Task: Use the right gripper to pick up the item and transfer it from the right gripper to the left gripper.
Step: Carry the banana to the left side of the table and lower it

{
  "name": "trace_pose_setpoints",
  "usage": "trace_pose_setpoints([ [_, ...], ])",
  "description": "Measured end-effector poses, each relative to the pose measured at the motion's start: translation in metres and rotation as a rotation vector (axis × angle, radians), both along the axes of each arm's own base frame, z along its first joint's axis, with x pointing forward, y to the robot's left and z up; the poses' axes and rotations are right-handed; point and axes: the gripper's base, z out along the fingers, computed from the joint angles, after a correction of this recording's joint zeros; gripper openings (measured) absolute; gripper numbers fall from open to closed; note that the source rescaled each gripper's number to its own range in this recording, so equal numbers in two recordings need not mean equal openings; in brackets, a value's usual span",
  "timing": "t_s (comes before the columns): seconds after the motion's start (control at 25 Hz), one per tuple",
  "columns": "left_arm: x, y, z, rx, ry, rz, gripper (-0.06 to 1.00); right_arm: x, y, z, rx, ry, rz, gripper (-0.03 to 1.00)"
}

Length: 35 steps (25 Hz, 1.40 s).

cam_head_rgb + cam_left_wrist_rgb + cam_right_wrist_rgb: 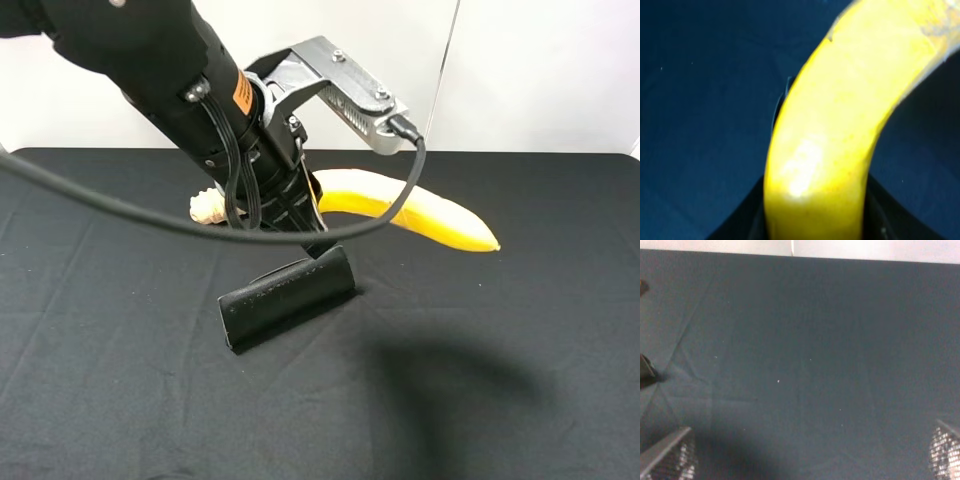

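So the left gripper [297, 212], the one with black fingers on the bulky arm with the orange sticker, is clamped on one end of the smooth curved yellow banana [420, 212]. The banana sticks out to the right, above the black tablecloth [520, 350] and just past the black oblong pouch [288, 298]. A ridged tan roller [207, 208] peeks out behind the arm. The right gripper [805, 460] is spread wide with nothing in it.
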Motion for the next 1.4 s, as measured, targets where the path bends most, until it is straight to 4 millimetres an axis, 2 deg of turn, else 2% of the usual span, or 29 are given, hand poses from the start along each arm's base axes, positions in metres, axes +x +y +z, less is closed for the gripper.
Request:
trace_pose_setpoints([
  [0.56,0.023,0.028,-0.002,0.003,0.076,0.249,0.00,0.000,0.001,0.000,0.016,0.002,0.010,1.00],
  [1.4,0.073,0.091,-0.002,-0.059,0.104,0.606,0.00,0.000,0.001,0.000,0.016,0.002,0.010,1.00],
])
